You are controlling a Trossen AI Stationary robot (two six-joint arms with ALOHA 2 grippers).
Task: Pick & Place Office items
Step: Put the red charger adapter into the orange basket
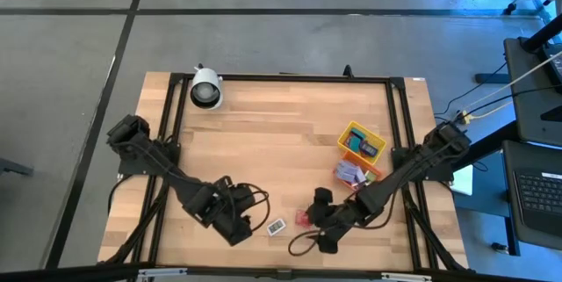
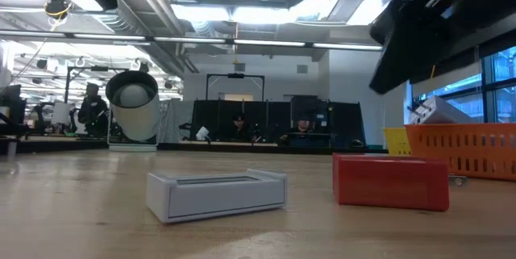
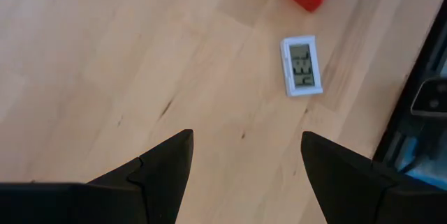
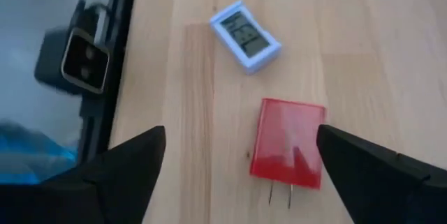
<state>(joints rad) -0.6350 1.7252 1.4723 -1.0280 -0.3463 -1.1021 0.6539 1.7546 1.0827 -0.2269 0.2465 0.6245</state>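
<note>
grippers first: our right gripper (image 4: 237, 165) stands spread wide just above the table (image 1: 263, 124), near its front edge, with nothing between its fingers (image 4: 122, 165). directly below that gap lies a red plug block (image 4: 290, 140), flat on the wood, its two metal prongs pointing back toward the wrist. we see it untouched, both fingers clear of its sides.

our left gripper (image 3: 244, 165) hangs open as well, empty, over bare wood to the left of the right one. ahead of it rests a small white display unit (image 3: 302, 65), screen facing up, and just beyond that the same red block shows again.

from above, the white unit (image 1: 277, 227) and the red block (image 1: 303, 219) sit near each other between the two grippers, apart and not touching.

further back on the right side, a yellow bin (image 1: 362, 141) and an orange bin (image 1: 356, 174) hold a few small coloured pieces we cannot tell apart. a white cylinder (image 1: 206, 87) stands at the far left corner.
</note>
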